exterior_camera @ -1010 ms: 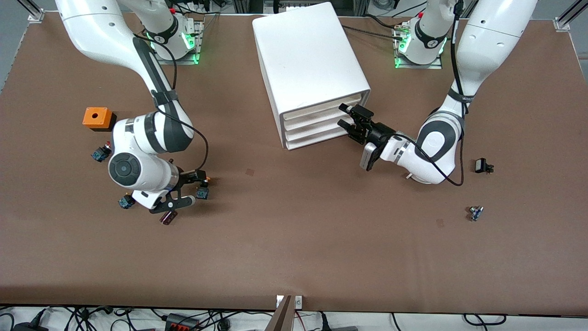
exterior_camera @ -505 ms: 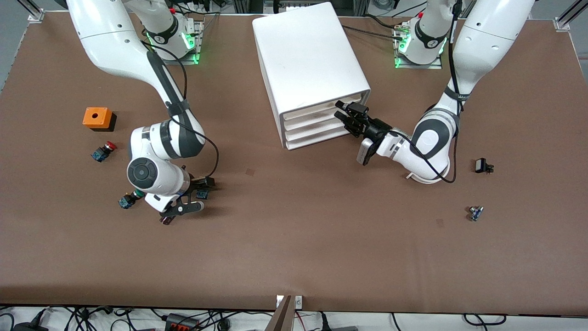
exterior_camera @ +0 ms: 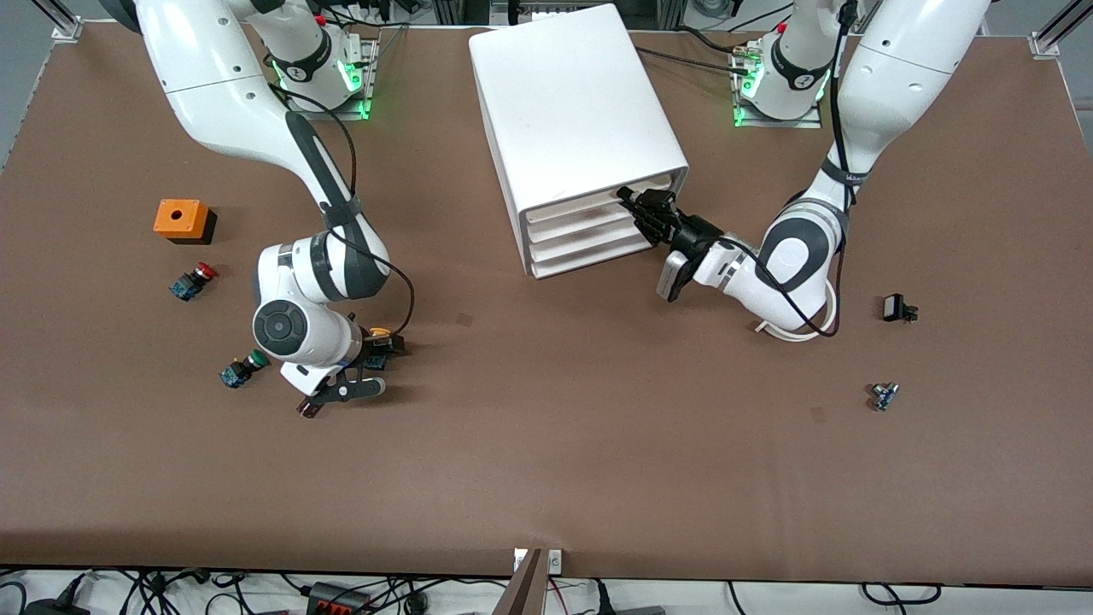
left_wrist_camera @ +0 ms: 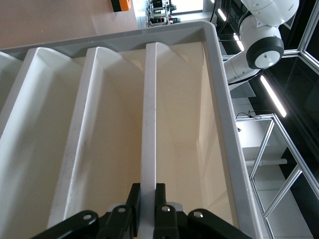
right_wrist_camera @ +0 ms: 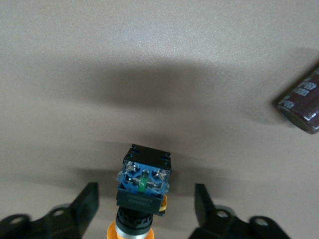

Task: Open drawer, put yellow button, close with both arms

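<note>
Two arms: both at work, each at its own part of the task.
Left gripper (left_wrist_camera: pixel 145 206): fingers have just pinched shut on the front lip of the top drawer (exterior_camera: pixel 598 202); a second ago they stood spread just short of the cabinet (exterior_camera: pixel 572 102).
Meaning: the grip on the drawer looks made; pulling it out is probably the next step, and it is not yet open.
Right gripper (right_wrist_camera: pixel 144 209): has come down over the yellow button (right_wrist_camera: pixel 143 183); fingers are spread either side of it, narrowing but not touching it in the right wrist view.
Yellow button place: on the bench (exterior_camera: pixel 546 444), at about 7 o'clock from the cabinet, toward the right arm's end.
Neighbours: green button (exterior_camera: pixel 242 368) and red button (exterior_camera: pixel 192 281) at about 9 and 10 o'clock from the yellow one; dark cylinder (right_wrist_camera: pixel 303 102) near it.
</note>
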{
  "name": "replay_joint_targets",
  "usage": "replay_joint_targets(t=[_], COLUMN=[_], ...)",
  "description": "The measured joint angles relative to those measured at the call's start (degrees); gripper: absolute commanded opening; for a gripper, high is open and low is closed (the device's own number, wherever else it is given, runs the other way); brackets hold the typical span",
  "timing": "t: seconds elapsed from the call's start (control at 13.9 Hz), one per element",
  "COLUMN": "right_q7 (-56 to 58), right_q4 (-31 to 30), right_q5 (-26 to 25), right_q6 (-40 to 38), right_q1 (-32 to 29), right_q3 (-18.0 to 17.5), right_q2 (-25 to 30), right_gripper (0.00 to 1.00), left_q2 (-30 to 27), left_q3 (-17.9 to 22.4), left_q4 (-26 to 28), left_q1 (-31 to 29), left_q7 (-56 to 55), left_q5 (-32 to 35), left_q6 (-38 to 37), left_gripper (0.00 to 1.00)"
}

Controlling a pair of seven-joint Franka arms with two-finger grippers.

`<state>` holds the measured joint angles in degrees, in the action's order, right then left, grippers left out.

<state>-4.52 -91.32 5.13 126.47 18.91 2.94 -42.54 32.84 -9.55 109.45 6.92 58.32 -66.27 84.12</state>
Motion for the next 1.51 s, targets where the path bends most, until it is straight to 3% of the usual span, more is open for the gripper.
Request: replay_joint_targets(t=[0.22,0.29,0.43,0.58,0.87,1.08,1.3,1.37,1.44,1.51], right_q7=[-0.1,-0.1,-0.1,-0.1,0.0,0.1,0.1,0.1,0.1,0.1], right_q4=[0.0,0.0,0.0,0.1,2.8,9.2,16.4,18.9,21.3,23.5], right_q5=[0.0,0.0,0.0,0.1,0.2,0.2,0.2,0.2,0.2,0.2], right_q6=[0.0,0.0,0.0,0.0,-0.8,-7.4,-13.8,-15.6,-17.2,-18.9], right_q1=[0.0,0.0,0.0,0.0,0.0,0.0,0.0,0.0,0.0,0.0], right_q3=[0.0,0.0,0.0,0.0,0.1,0.3,0.6,0.7,0.7,0.8], right_q2=[-0.2,-0.4,-0.7,-0.7,-0.6,-0.2,0.3,0.4,0.6,0.9], right_gripper=[0.62,0.55,0.24,0.03,0.0,0.0,0.0,0.0,0.0,0.0], left_q2=[0.0,0.0,0.0,0.2,4.0,7.0,8.3,8.5,8.7,8.9], left_q3=[0.0,0.0,0.3,0.8,1.2,1.2,1.2,1.2,1.2,1.2], left_q4=[0.0,-0.2,-1.0,-2.2,-8.7,-14.4,-16.6,-17.1,-17.5,-17.9], left_q1=[-0.1,-0.2,-0.3,-0.4,-2.4,-4.4,-4.8,-4.8,-4.8,-4.8], left_q7=[0.0,0.0,0.0,-0.1,-0.3,-1.8,-2.8,-3.0,-3.2,-3.3], left_q5=[0.0,0.0,0.0,0.0,0.5,2.1,2.3,2.5,2.6,2.6], left_q6=[0.1,0.2,0.5,0.7,0.9,0.7,0.4,0.4,0.4,0.5], left_gripper=[0.0,0.01,0.01,0.01,0.01,0.02,0.03,0.17,0.47,0.92])
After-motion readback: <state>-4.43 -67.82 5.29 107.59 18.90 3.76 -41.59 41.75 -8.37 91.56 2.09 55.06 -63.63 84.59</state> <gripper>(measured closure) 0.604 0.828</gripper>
